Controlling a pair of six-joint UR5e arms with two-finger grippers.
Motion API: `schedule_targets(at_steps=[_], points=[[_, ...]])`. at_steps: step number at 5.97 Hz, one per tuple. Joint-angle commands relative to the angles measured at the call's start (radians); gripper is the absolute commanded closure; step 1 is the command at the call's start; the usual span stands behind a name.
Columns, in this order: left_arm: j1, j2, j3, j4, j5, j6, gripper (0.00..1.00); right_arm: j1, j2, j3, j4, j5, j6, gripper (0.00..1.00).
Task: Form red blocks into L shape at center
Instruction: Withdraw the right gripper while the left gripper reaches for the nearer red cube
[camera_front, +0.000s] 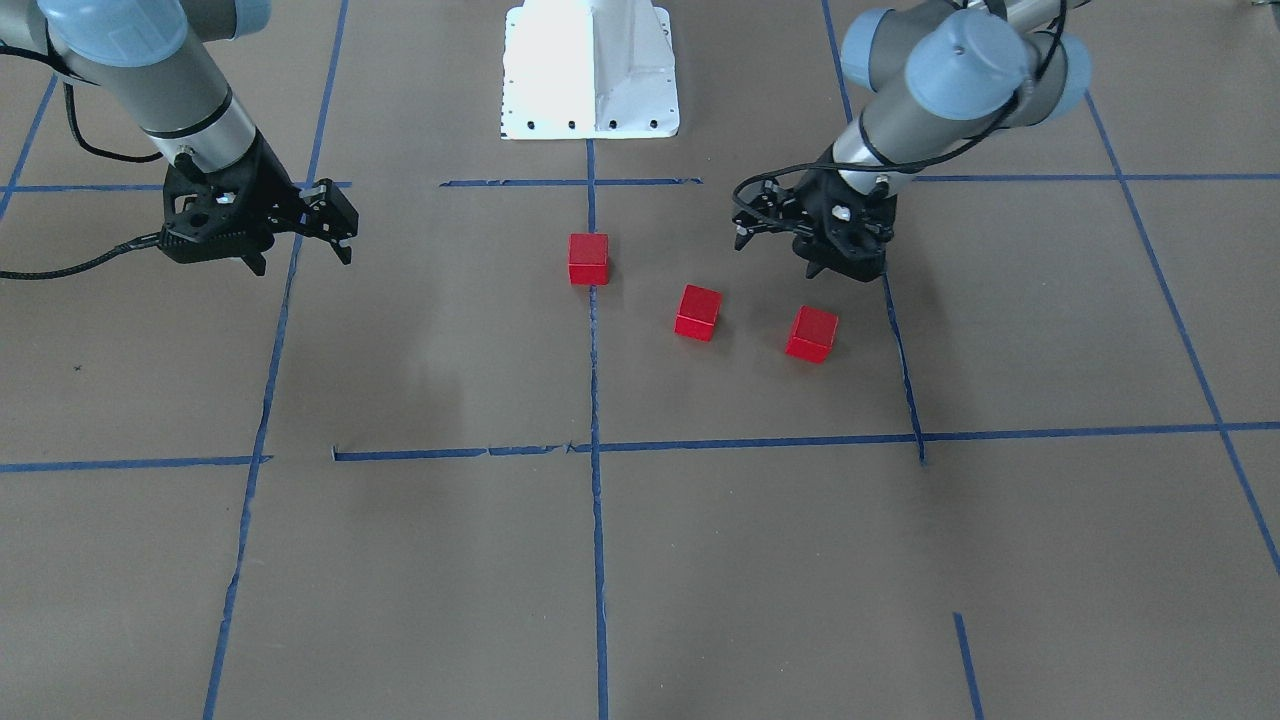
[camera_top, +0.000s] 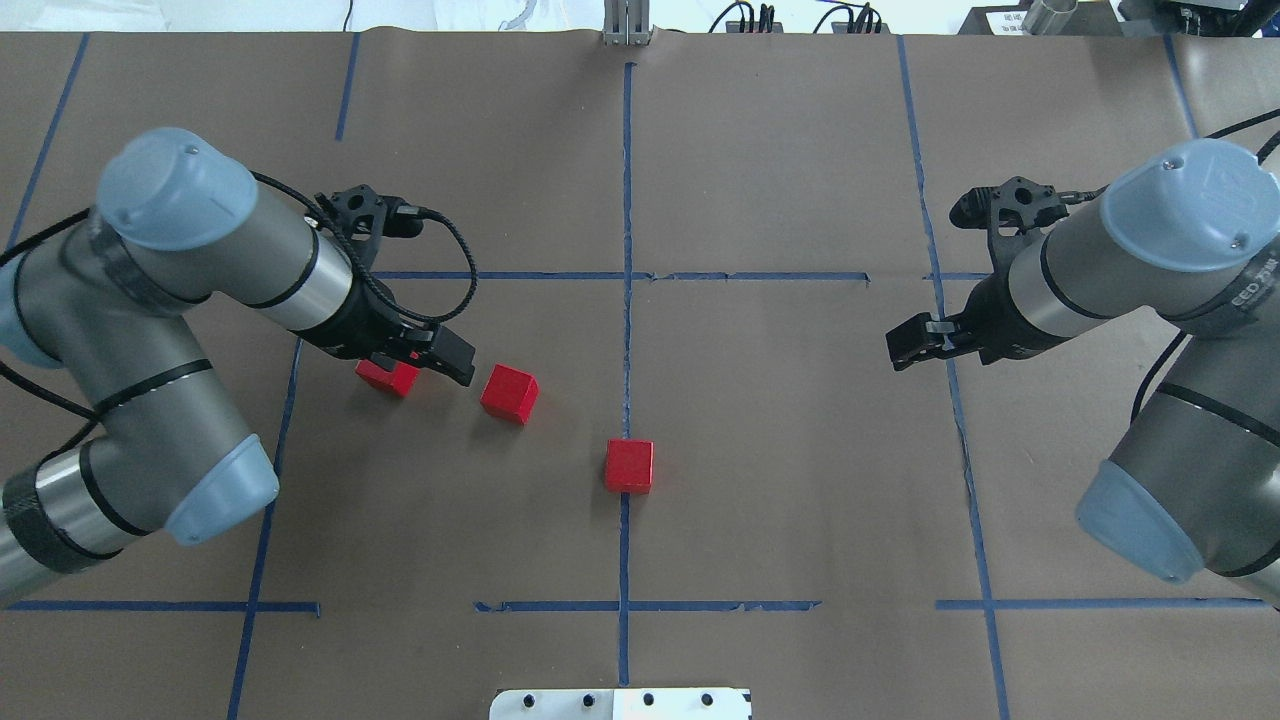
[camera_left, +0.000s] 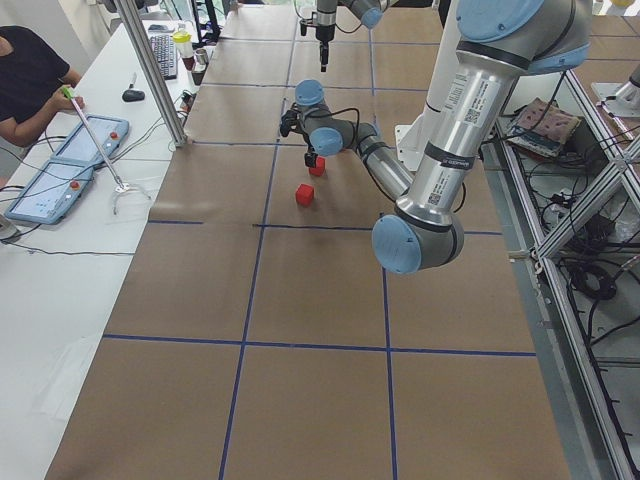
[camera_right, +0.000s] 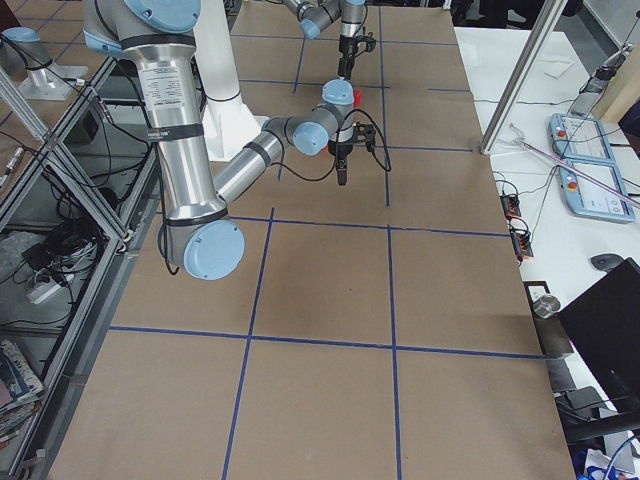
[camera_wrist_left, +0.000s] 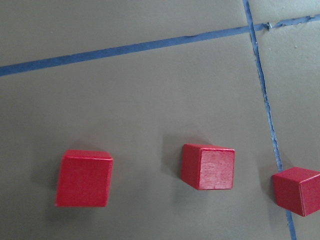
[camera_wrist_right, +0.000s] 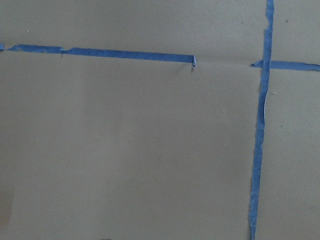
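Note:
Three red blocks lie apart on the brown paper. One block (camera_front: 588, 259) (camera_top: 629, 466) sits on the long middle blue tape line (camera_top: 626, 380), at the center. A second block (camera_front: 697, 312) (camera_top: 509, 393) lies to my left of that line. The third block (camera_front: 811, 334) (camera_top: 385, 377) lies farther left, partly hidden under my left gripper (camera_front: 840, 266) (camera_top: 395, 350). That gripper hovers above it, looks open and holds nothing. The left wrist view shows all three blocks (camera_wrist_left: 84, 178) (camera_wrist_left: 208, 166) (camera_wrist_left: 297, 190). My right gripper (camera_front: 225, 258) looks open and empty, far off to the right.
The white robot base (camera_front: 590, 70) stands at the table edge in line with the middle line. Blue tape lines (camera_wrist_right: 260, 150) divide the paper into grid cells. Operators' desks with devices (camera_left: 80, 160) flank the far side of the table.

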Motion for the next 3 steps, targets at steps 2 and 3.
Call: schedule_targets(at_steps=[2, 3], points=[[0.103, -0.067, 0.068, 0.001, 0.201, -0.005, 0.00, 0.010, -0.038, -0.018, 0.067, 0.020, -0.016, 0.00], [0.118, -0.072, 0.087, 0.001, 0.208, 0.011, 0.00, 0.011, -0.038, -0.019, 0.067, 0.018, -0.027, 0.00]])
